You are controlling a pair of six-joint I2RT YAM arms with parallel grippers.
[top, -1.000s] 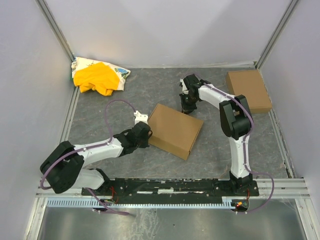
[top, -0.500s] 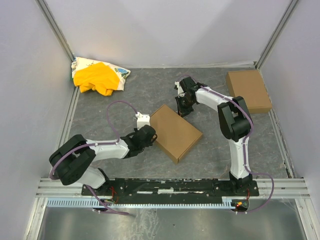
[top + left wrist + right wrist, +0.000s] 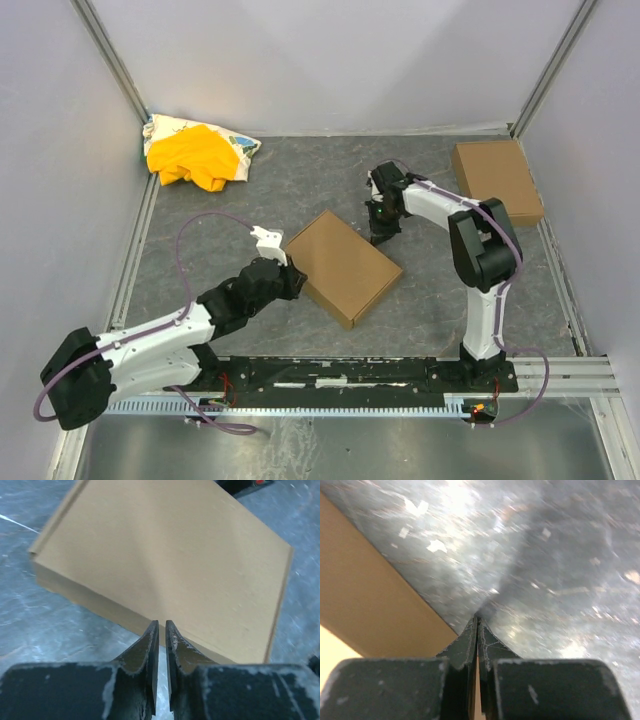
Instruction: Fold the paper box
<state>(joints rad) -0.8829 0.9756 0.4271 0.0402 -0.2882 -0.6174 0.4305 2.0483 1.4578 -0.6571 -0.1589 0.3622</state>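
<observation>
Right pincer (image 3: 379, 237) beside paper box (image 3: 343, 266), cloth (image 3: 195, 158) apart

We see the paper box (image 3: 343, 268) as plain brown cardboard, matt and smooth across its broad face. The smaller box (image 3: 497, 180) has the same dull brown cardboard. The tabletop (image 3: 230, 215) is a grey, mottled sheet, scuffed with pale marks, and in the right wrist view it takes a faint sheen. The yellow cloth (image 3: 195, 157) is soft, crumpled fabric, lying on a white printed cloth (image 3: 240, 147). The left arm (image 3: 160, 340) and the right arm (image 3: 440, 205) wear glossy white plastic shells with black joints. The jaws of the left gripper (image 3: 160, 625) are matt black, worn whitish along their edges. The rail (image 3: 575, 378) is bare metal.
</observation>
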